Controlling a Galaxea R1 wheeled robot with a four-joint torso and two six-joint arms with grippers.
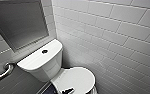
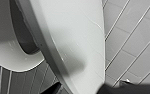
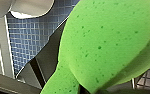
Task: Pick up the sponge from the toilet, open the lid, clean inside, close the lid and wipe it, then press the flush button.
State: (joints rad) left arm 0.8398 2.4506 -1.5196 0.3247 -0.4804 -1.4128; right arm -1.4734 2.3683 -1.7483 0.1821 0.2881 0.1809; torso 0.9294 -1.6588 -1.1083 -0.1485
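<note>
The white toilet (image 1: 41, 62) stands against the tiled wall, with the round dark flush button (image 1: 44, 51) in the middle of the tank top. Its lid (image 1: 74, 78) is partly raised over the bowl. At the lid's front edge sits my left gripper (image 1: 67, 90), a small dark shape. In the left wrist view this gripper (image 2: 91, 90) is open, and the lid's rim (image 2: 73, 37) runs between its dark fingers (image 2: 53, 88); whether they touch it I cannot tell. My right gripper is shut on the bright green sponge (image 3: 103, 42), which hangs above the floor.
White brick tiles (image 1: 116, 37) cover the wall to the right of the toilet. A framed grey panel (image 1: 18, 22) hangs above the tank. A metal grab bar (image 1: 3, 72) is at the left. Blue mosaic floor (image 3: 28, 42) lies beside the bowl (image 2: 8, 55).
</note>
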